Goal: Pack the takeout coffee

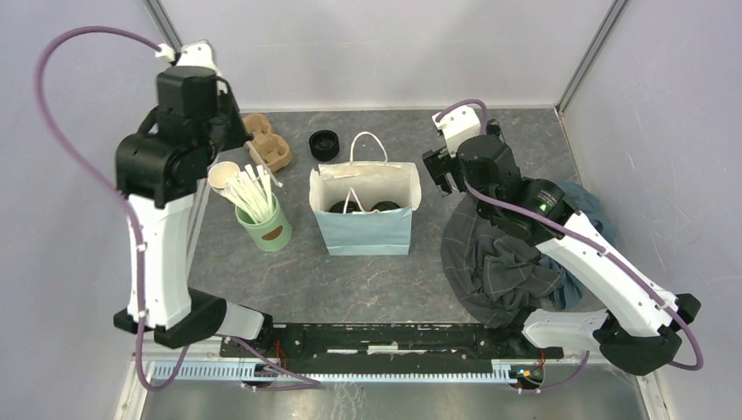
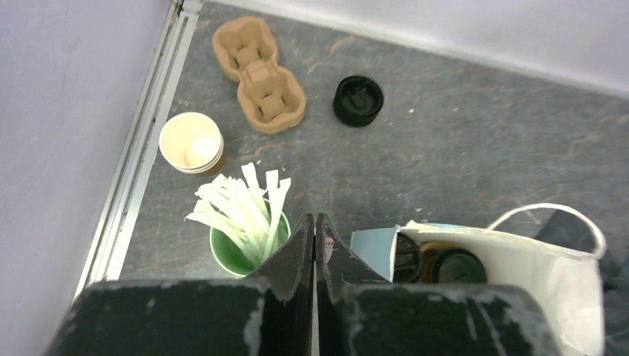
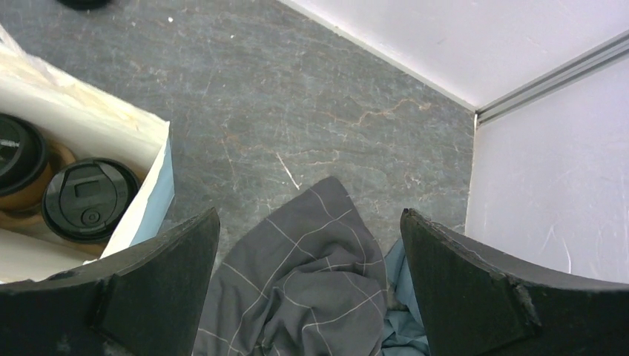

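Observation:
The takeout coffee, two brown cups with black sip lids (image 1: 341, 207) (image 1: 386, 206), stands side by side inside the open light-blue paper bag (image 1: 366, 234) at the table's middle. In the right wrist view the lids (image 3: 89, 200) (image 3: 18, 152) show past the bag's white rim (image 3: 89, 119). The left wrist view shows them too (image 2: 458, 265) (image 2: 406, 258). My left gripper (image 2: 315, 219) is shut on a thin white stick, raised between the green cup and the bag. To the right of the bag, my right gripper (image 3: 310, 215) (image 1: 440, 173) stands wide open and empty above a cloth.
A green cup of white sticks (image 1: 265, 219) stands left of the bag, with a stack of empty paper cups (image 1: 222, 175) behind it. A cardboard cup carrier (image 1: 267, 140) and loose black lids (image 1: 325, 144) lie at the back. Grey checked cloth (image 1: 499, 254) over blue cloth lies right.

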Motion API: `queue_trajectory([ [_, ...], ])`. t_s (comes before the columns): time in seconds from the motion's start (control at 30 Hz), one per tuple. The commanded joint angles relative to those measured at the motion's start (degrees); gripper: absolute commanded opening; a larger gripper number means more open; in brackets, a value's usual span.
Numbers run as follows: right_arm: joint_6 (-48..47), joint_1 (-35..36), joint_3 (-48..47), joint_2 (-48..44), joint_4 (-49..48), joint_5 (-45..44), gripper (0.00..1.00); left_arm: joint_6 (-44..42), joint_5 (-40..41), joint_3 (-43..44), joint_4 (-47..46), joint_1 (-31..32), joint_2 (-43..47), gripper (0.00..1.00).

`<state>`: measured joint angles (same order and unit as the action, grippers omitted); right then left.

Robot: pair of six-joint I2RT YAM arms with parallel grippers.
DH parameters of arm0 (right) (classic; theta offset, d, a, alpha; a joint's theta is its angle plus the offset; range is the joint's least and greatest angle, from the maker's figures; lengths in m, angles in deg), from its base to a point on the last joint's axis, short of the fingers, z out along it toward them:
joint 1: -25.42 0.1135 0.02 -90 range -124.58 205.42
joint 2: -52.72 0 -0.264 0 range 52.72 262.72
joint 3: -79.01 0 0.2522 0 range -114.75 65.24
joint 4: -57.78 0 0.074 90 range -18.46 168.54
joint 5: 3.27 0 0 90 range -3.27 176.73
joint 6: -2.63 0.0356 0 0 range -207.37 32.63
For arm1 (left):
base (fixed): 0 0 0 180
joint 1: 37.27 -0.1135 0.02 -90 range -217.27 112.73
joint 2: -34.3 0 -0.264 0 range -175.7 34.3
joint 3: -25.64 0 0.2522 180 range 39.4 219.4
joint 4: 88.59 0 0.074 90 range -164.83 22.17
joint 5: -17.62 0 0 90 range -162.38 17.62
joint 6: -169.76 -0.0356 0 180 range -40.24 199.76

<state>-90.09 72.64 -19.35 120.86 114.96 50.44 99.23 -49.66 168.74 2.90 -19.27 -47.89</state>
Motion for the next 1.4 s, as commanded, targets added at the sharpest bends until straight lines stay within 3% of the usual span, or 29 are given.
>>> queue_trajectory([
  [0.0,1.74,-0.09,-3.93,-0.53,-2.41,-4.75,0.98,3.70,-4.10,2.82,-3.42,-0.25,4.78,0.02],
  [0.17,4.21,-0.05,-4.17,-1.59,-4.11,-5.61,0.98,11.48,-10.57,-4.44,-19.12,-0.25,13.00,0.02],
  [0.33,6.74,-0.11,-3.95,-2.65,-5.56,-5.72,0.98,15.10,-14.85,-9.30,-23.32,-0.27,16.24,0.02],
  [0.47,8.46,-0.10,-3.64,-3.25,-5.49,-5.37,0.98,19.07,-17.33,-18.48,-30.95,-0.25,19.93,0.02],
  [0.67,10.51,-0.14,-2.77,-4.28,-5.28,-4.80,0.98,27.21,-30.17,-37.64,-47.73,-0.25,22.61,0.02],
  [0.9,12.43,-0.09,-1.56,-6.29,-4.06,-5.28,0.98,35.29,-34.99,-52.28,-61.96,-0.17,22.89,0.02],
  [1.13,12.65,-0.13,-1.27,-6.73,-3.86,-5.25,0.98,45.21,-33.00,-69.78,-73.61,0.93,27.74,0.02],
  [1.37,12.70,-0.09,-1.18,-5.97,-3.96,-4.05,0.98,48.81,-26.72,-75.90,-75.06,6.44,28.95,0.02],
])
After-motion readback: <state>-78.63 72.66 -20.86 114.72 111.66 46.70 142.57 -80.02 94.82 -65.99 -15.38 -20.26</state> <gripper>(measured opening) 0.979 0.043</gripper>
